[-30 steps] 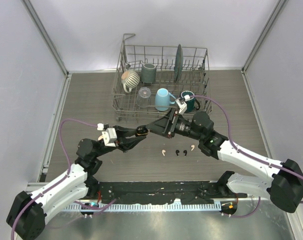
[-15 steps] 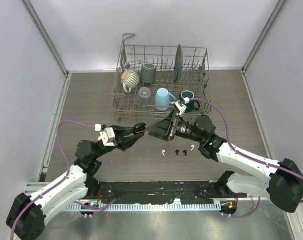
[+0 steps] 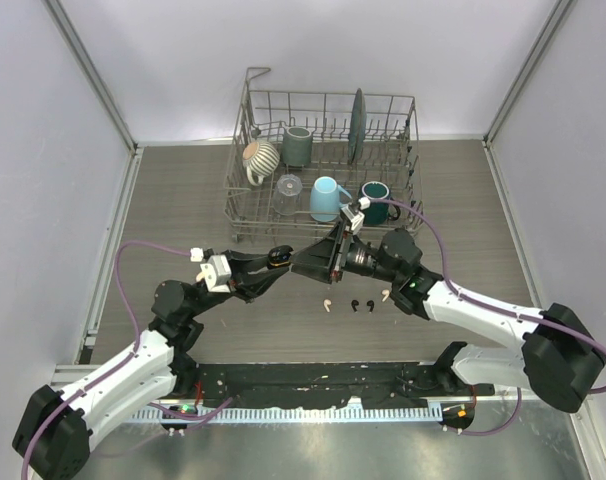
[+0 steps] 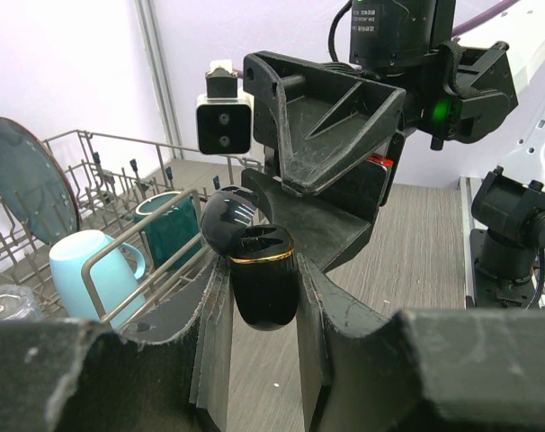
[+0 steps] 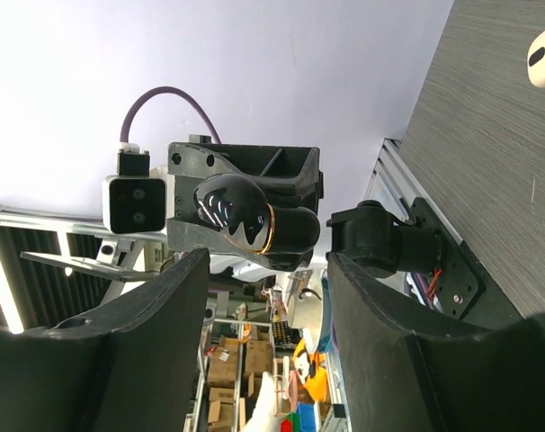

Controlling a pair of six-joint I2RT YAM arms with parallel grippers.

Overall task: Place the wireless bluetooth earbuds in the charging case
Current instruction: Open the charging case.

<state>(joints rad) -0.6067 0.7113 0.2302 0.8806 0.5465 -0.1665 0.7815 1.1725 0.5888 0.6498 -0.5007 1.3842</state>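
Dark wood-grain table (image 3: 183, 200); grey wire dish rack (image 3: 328, 95) at its far side. Left gripper (image 4: 263, 301) clamped on glossy black gold-rimmed charging case (image 4: 263, 288), lid open, held above the table. Right gripper (image 5: 268, 261) faces the case, close by, fingers spread, holding nothing. Cream-pink stemmed earbuds (image 3: 326, 303) and black stemmed earbuds (image 3: 355, 305), two of each, lie in a row on the table, on the near side of the grippers.

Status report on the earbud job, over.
Left gripper shut on black charging case. Right gripper open, empty, facing it. Four earbuds on table, none inserted. Nothing blocking the case.
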